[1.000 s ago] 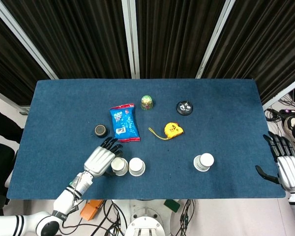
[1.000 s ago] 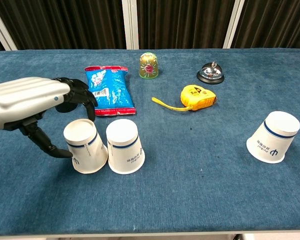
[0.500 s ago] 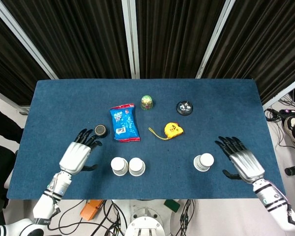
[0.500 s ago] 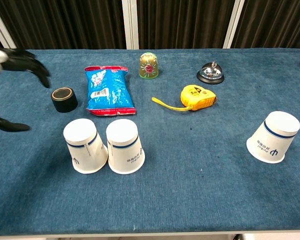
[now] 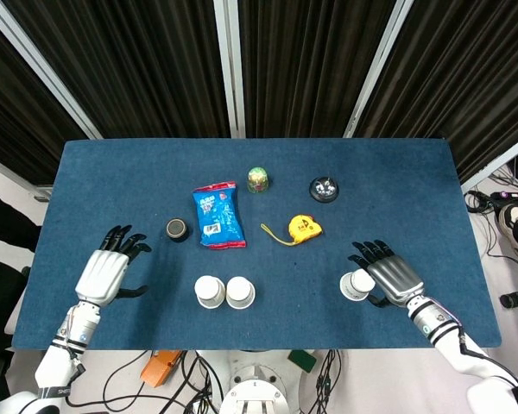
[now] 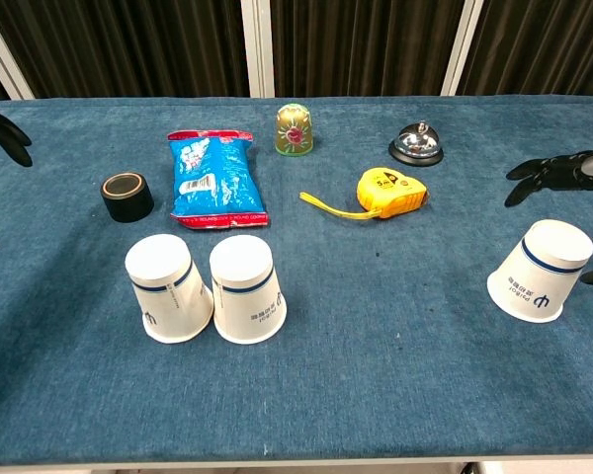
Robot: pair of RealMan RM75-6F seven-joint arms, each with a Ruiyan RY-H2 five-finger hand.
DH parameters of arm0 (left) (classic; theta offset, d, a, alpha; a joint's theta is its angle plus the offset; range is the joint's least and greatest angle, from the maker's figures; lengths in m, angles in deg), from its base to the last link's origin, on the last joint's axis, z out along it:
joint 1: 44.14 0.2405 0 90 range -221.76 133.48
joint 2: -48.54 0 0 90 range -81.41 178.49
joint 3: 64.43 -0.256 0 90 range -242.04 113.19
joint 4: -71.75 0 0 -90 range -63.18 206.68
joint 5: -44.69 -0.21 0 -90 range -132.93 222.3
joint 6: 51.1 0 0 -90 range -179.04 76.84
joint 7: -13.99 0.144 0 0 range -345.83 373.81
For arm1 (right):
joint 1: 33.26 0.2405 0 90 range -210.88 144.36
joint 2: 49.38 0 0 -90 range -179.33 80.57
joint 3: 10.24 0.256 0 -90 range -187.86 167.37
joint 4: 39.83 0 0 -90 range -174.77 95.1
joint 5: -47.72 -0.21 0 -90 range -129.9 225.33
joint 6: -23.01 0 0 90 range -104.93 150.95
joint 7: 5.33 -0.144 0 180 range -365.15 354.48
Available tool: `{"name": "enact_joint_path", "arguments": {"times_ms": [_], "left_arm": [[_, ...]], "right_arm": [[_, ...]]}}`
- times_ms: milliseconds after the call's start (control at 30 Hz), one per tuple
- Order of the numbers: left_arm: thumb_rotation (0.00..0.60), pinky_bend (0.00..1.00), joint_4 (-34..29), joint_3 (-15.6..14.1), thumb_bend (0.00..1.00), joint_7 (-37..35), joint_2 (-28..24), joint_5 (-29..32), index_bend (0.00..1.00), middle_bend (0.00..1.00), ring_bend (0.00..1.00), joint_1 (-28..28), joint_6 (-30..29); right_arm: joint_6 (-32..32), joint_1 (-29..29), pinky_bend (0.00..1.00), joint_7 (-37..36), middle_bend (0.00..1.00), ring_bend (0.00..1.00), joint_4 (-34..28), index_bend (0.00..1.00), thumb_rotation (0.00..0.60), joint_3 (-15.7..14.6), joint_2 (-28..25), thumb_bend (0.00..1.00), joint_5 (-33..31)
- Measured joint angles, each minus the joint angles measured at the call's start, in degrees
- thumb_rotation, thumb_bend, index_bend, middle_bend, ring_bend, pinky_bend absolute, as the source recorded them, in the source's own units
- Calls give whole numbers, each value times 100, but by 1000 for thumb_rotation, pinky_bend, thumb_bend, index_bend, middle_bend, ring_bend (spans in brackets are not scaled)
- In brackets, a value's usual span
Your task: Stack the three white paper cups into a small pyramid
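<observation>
Now that the left robot hand [image 5: 104,273] has been drawn away, fingers apart and empty, two cups [image 5: 225,291] are left touching on the near worktop [image 5: 397,181]. The right robot hand [image 5: 390,278], fingers spread, has been brought beside the third cup [image 5: 356,285] at the near right, apparently for grasping.

The head view looks straight down from high above the whole table [image 5: 397,172]. The chest view faces across it, low and near. Both share the tabletop.

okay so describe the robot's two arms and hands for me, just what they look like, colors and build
Both share a build but differ in color. The left hand has a white ribbed shell over the back and the right hand a silver-grey one, both with slim black fingers and a black thumb. Each wrist narrows to a white section with dark bands, joining a smooth white arm. No sleeves or readable markings show on them.
</observation>
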Motion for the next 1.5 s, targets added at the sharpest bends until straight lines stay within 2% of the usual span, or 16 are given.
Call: {"name": "enact_joint_path", "arguments": {"times_ms": [100, 367, 667, 833, 967, 1067, 1233, 1500], "left_arm": [[600, 0, 18, 23, 55, -16, -1, 12, 309, 181, 46, -3, 43], [600, 0, 93, 71, 48, -126, -22, 44, 309, 181, 45, 78, -10], [600, 0, 341, 33, 48, -221, -154, 161, 309, 181, 46, 313, -151], [600, 0, 437, 9, 48, -360, -204, 235, 309, 181, 45, 428, -176], [600, 0, 525, -17, 48, -521, -211, 238, 309, 181, 46, 516, -184], [600, 0, 582, -24, 48, -598, -197, 232, 309, 181, 45, 556, -184], [600, 0, 705, -20, 48, -718, -158, 218, 309, 182, 45, 608, -185], [600, 0, 891, 15, 48, -891, -88, 230, 309, 181, 45, 643, -110]], "right_arm": [[11, 35, 35, -18, 21, 0, 60, 299, 600, -27, 42, 394, -59], [-178, 45, 49, -108, 92, 0, 157, 495, 600, -53, 109, 438, -36], [-575, 42, 50, -449, 94, 0, -411, 475, 600, 85, -316, 437, 323], [-493, 430, 51, -706, 94, 0, -987, 471, 600, 436, -550, 438, 575], [-119, 975, 51, -695, 94, 0, -1278, 469, 600, 789, -583, 437, 465], [232, 1471, 51, -511, 94, 0, -1404, 465, 600, 1018, -488, 438, 99], [696, 2389, 51, 48, 94, 0, -1440, 451, 600, 1264, -101, 437, -920], [838, 3795, 51, 1188, 94, 0, -1262, 440, 600, 1241, 661, 438, -2761]]}}
